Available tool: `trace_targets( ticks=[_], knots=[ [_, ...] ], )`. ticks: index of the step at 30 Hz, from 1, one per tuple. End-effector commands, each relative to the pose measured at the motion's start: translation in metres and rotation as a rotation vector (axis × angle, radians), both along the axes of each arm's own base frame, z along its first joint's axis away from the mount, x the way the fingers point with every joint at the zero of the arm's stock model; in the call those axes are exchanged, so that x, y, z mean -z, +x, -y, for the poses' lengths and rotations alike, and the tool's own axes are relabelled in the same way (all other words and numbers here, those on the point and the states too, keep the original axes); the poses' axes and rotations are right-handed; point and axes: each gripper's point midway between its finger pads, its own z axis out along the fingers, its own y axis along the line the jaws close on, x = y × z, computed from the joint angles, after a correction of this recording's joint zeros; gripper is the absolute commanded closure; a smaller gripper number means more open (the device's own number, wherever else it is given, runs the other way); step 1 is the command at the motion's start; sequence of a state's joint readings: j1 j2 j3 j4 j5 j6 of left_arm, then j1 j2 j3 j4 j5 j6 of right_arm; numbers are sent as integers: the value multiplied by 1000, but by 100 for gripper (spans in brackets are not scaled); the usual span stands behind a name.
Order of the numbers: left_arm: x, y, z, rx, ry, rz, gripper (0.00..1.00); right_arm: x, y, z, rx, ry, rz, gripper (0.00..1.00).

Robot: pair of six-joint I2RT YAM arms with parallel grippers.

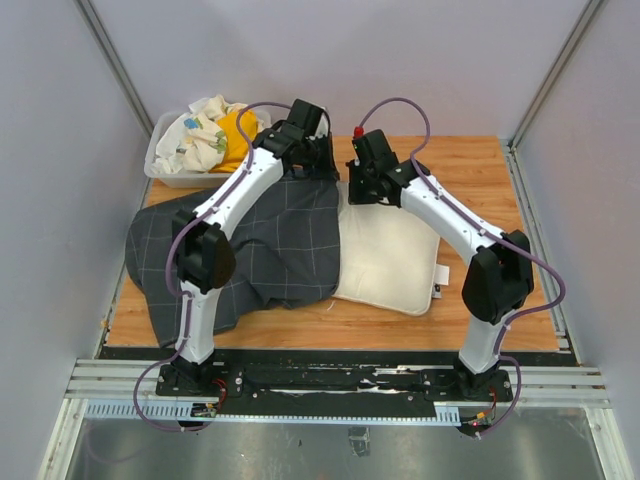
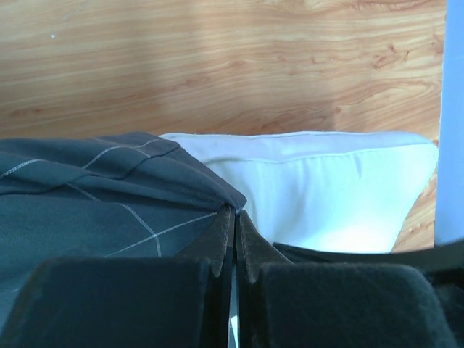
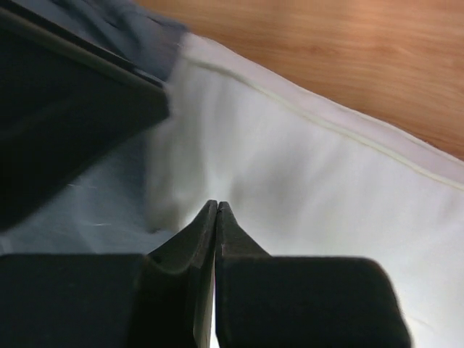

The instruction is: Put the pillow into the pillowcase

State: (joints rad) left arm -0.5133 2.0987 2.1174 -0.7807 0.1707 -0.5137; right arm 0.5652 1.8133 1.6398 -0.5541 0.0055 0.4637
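Checking both pincers. The left pincer (image 2: 234, 212) is closed and pinching the pillowcase (image 2: 87, 210) hem, with the cloth drawn to a point right at its tips. The pillowcase fills everything left of the tips and back toward the wrist. The pillow (image 2: 326, 196) sits just right of the tips and ahead of them, its seamed edge facing away. The hem laps over the pillow's near corner. Bare table (image 2: 217, 65) lies farther ahead.

The right pincer (image 3: 216, 205) is closed too, tips above the pillow (image 3: 312, 188). That view is blurred, so I cannot tell if any fabric is caught. The pillow spreads ahead and right of the tips, and the pillowcase (image 3: 138, 29) is a dark smear up-left.

From the top view, the left pincer (image 1: 322, 165) and right pincer (image 1: 362, 190) are near each other at the far edge of the cloth.
- Pillowcase (image 1: 270, 240): spread flat, from the left pincer back toward that arm's base.
- Pillow (image 1: 390, 255): flat on the table (image 1: 480, 170), under and behind the right pincer. Its left edge is covered by the pillowcase and the rest is exposed.
- Bin (image 1: 160, 170): beyond and left of the left pincer, holding a white cloth (image 1: 195, 135) and a yellow cloth (image 1: 238, 135).
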Motion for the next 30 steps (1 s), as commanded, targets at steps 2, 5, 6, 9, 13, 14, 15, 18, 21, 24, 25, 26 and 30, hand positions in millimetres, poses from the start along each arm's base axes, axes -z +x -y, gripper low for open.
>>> trace_targets(
  ticks=[2, 5, 6, 9, 13, 14, 15, 18, 21, 24, 25, 26, 30],
  knots=[
    [-38, -15, 27, 82, -95, 66, 100, -67, 13, -32, -46, 108, 161, 99],
    [-41, -15, 27, 89, -94, 66, 100, -71, 12, -31, -56, 113, 175, 99],
    [-41, -16, 27, 92, -93, 62, 100, -71, 11, -32, -68, 116, 180, 99],
    [-44, -18, 25, 101, -103, 59, 100, -66, 10, -28, -67, 101, 177, 99],
    [-41, -16, 22, 90, -97, 60, 100, -47, 9, -12, -27, 95, 128, 99],
    [-38, -16, 20, 89, -92, 52, 100, -42, 8, -6, -13, 86, 118, 99],
    [-36, -16, 19, 88, -89, 50, 100, -38, 6, 0, -1, 75, 111, 94],
    [-31, -15, 16, 81, -81, 47, 100, -26, 1, 23, 42, 34, 94, 62],
    [-27, -13, 14, 75, -80, 41, 100, -16, -2, 50, 98, 16, 74, 44],
    [-25, -12, 13, 77, -78, 38, 100, -5, -3, 77, 153, -16, 51, 30],
    [-23, -12, 13, 77, -76, 36, 100, -3, -2, 83, 163, -25, 45, 27],
    [-21, -11, 13, 77, -73, 35, 100, 0, -1, 88, 171, -36, 37, 24],
    [-17, -11, 14, 81, -71, 28, 100, 20, 4, 98, 181, -89, -37, 15]
  ],
)
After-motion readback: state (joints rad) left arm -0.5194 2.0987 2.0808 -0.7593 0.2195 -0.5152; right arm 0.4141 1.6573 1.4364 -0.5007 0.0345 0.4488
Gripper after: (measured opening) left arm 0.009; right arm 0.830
